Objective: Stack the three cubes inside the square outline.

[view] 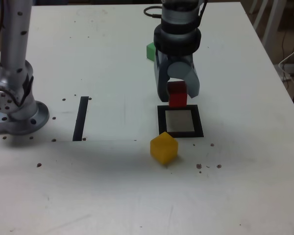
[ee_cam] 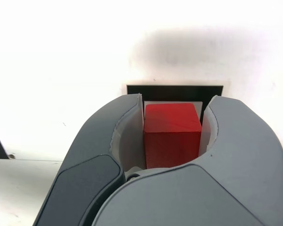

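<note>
From the exterior view I have the gripper (view: 177, 91) clamped on the red cube (view: 177, 94), carried just above the far edge of the square outline (view: 180, 122) for the first placement, while the yellow cube (view: 164, 148) waits just in front of it and the green cube (view: 150, 50) sits behind the arm. In the wrist view the red cube (ee_cam: 172, 134) sits squarely between both pads with the square outline (ee_cam: 174, 90) just ahead, and I can read no writing or labels anywhere

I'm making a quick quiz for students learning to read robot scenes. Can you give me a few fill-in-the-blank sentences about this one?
1. The pincer is shut on the ___ cube.
2. The cube nearest the exterior view's bottom edge is ___.
3. The black square outline has ___ cubes resting inside it.
4. The green cube sits ___ the arm in the exterior view.

Missing words: red; yellow; no; behind
</note>
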You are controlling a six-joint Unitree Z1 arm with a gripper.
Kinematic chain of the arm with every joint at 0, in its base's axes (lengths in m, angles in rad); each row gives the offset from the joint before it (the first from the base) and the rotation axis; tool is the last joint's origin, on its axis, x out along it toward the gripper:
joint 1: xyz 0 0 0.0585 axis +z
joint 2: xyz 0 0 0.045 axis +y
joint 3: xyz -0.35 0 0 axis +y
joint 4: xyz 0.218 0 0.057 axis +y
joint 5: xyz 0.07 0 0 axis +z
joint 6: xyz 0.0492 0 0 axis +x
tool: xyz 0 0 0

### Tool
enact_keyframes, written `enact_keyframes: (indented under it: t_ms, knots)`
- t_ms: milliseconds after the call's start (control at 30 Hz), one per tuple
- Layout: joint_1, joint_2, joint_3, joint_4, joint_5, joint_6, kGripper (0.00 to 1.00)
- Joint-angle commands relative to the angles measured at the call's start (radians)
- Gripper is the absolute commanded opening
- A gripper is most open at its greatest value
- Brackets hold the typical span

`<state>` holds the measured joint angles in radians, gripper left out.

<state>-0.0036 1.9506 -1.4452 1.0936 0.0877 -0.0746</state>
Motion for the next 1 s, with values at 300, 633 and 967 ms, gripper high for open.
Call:
enact_keyframes:
  t_ms: [300,633,967]
  knots:
    - [-0.070,0.024,0.004,0.003,-0.015,-0.074,0.35]
    - [-0.057,0.074,0.006,-0.017,-0.009,-0.074,0.35]
    - [-0.055,0.087,0.006,-0.026,-0.014,-0.072,0.35]
